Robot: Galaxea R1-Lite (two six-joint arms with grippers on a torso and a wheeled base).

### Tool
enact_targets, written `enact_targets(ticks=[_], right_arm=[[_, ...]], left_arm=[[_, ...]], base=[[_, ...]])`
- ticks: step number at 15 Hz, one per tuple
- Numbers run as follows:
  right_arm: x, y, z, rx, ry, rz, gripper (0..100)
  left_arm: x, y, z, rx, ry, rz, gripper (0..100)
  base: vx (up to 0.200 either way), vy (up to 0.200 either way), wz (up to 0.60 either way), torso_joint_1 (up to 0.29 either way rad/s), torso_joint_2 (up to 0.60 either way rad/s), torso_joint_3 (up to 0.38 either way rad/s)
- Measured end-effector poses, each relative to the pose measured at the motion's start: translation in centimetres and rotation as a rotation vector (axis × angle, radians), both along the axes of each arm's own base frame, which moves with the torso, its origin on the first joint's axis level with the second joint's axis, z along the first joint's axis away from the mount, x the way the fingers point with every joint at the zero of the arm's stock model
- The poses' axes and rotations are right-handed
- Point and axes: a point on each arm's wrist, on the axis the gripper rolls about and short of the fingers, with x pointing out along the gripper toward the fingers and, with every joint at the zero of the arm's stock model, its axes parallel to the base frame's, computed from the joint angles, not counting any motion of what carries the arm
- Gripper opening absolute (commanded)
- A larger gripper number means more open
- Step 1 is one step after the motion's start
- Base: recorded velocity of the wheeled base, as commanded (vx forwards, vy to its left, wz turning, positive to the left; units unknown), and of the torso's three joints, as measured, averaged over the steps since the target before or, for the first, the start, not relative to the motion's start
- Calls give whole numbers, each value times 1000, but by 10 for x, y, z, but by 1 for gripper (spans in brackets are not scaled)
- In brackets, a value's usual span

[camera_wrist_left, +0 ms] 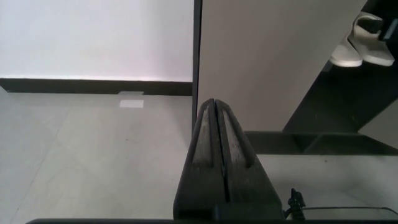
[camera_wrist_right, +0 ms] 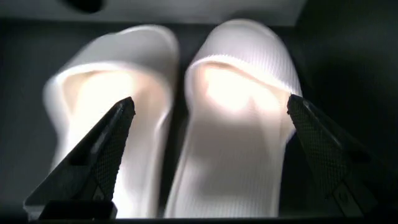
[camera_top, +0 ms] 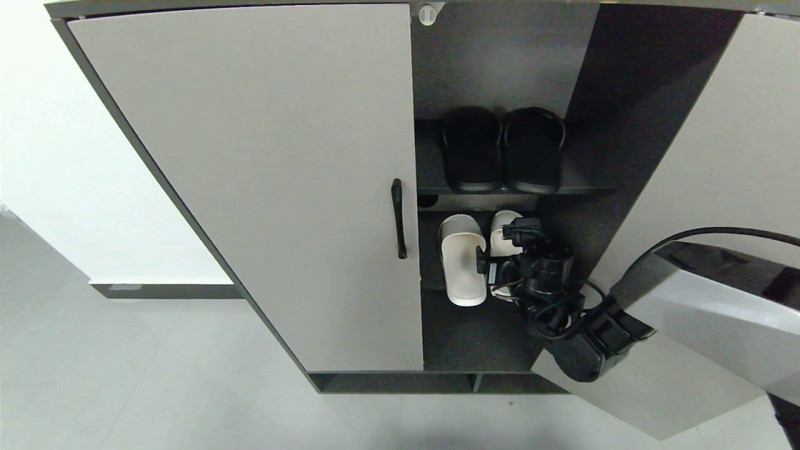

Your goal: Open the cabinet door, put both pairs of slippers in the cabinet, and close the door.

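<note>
The cabinet's right door (camera_top: 719,156) stands open and its left door (camera_top: 262,175) is shut. A black pair of slippers (camera_top: 502,150) sits on the upper shelf. A white pair (camera_top: 462,259) lies on the lower shelf, toes inward. My right gripper (camera_top: 509,247) is inside the lower compartment, over the right white slipper, hiding part of it. In the right wrist view the right gripper (camera_wrist_right: 209,106) is open, its fingers spread wide just above the white slippers (camera_wrist_right: 236,124) and holding nothing. My left gripper (camera_wrist_left: 213,106) is shut and empty, well above the floor, outside the cabinet.
The shut left door carries a black handle (camera_top: 398,219) at its inner edge. The open right door's lower corner (camera_top: 656,387) hangs beside my right arm. Grey tiled floor (camera_top: 156,387) lies open to the left, with a white wall (camera_top: 56,162) behind.
</note>
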Motion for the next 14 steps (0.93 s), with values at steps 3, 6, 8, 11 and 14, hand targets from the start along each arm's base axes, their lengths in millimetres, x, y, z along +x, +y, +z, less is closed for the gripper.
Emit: enact_targets(ticks=[3,6,8,11,14], right_arm=[[-53,-3,32,17,-10,104,100],[-110,-17,79,61,-70,197,100],[-142,-31,104,75,-90,239,0],[-189,-57,142,97,-119,317,0],[-223,-95,182,122,-217,340,0]], left_arm=[[0,0,0,0,0,0,0],[0,0,0,1,0,0,0],[0,0,0,1,0,0,0],[0,0,0,1,0,-1,0],[0,0,0,1,0,-1,0]], base=[[-200,0,0,2,-1,-1],[-200,0,0,2,2,2],[-200,0,0,-7,5,2],[-200,0,0,1,5,4],[-200,0,0,2,1,2]])
